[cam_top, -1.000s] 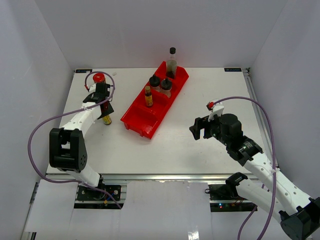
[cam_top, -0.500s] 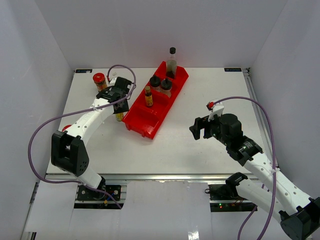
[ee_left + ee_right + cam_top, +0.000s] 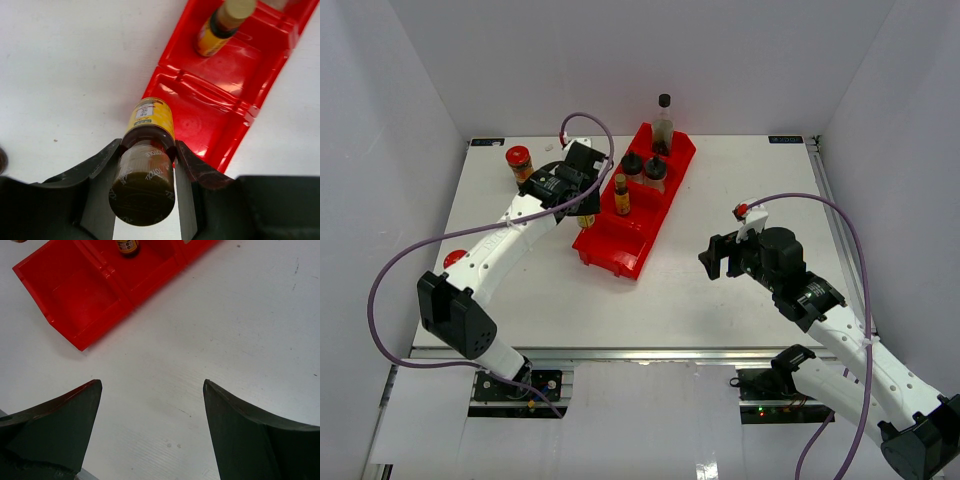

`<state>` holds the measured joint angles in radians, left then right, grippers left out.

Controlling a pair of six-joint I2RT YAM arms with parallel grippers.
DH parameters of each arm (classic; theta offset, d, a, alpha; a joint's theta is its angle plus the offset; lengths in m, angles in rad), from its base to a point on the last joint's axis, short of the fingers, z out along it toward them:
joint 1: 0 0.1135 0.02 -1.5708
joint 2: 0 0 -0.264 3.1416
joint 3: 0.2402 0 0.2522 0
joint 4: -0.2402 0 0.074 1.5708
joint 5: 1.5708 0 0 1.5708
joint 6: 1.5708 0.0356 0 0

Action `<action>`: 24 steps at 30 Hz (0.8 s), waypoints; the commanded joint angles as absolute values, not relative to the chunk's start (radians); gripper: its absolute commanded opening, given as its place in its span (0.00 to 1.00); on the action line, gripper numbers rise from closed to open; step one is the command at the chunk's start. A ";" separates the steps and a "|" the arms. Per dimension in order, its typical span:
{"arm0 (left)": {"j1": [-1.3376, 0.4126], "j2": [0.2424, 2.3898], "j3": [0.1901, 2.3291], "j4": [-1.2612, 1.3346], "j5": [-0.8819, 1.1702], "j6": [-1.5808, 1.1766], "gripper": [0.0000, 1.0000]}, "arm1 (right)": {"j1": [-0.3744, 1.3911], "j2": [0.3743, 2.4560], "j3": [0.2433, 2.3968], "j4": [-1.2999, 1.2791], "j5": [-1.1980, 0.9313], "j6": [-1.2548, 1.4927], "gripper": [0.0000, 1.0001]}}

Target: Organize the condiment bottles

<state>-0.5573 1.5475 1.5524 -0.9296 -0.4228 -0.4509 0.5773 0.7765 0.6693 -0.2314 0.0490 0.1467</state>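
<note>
I am seeing one red jar (image 3: 518,159) and seemingly another red lid (image 3: 453,259) waiting at left, while my left gripper (image 3: 148,148) is clamping a yellow bottle (image 3: 151,116) at the tray (image 3: 612,256) edge. Four bottles (image 3: 655,172) are sitting in the tray, so three are remaining; my right gripper (image 3: 152,385) is idling wide, holding nothing.

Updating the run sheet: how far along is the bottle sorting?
Done: four bottles stand in the red tray: the tall clear one, two black-capped shakers and a yellow-labelled bottle. In hand: the left gripper is shut on the second yellow-labelled bottle at the tray's left edge. Left: a red-lidded jar on the table, apparently a second jar nearer the left edge. Right gripper is open, empty.
</note>
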 commanded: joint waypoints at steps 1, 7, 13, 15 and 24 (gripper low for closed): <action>-0.599 1.520 1.600 -0.780 -0.355 -0.380 0.00 | 0.577 0.767 0.666 -0.184 0.057 0.138 0.88; -0.622 1.574 1.622 -0.672 -0.264 -0.327 0.00 | 0.577 0.765 0.664 -0.184 0.059 0.140 0.88; -0.675 1.676 1.668 -0.591 -0.268 -0.270 0.00 | 0.577 0.764 0.663 -0.181 0.060 0.140 0.88; -0.686 1.704 1.676 -0.568 -0.290 -0.257 0.00 | 0.577 0.762 0.662 -0.180 0.059 0.140 0.88; -0.703 1.855 1.730 -0.518 -0.310 -0.270 0.00 | 0.576 0.764 0.664 -0.178 0.058 0.140 0.88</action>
<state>-0.7013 1.8500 1.6616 -0.5953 -0.2782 -0.2666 0.5770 0.7761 0.6612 -0.2267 0.0494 0.1470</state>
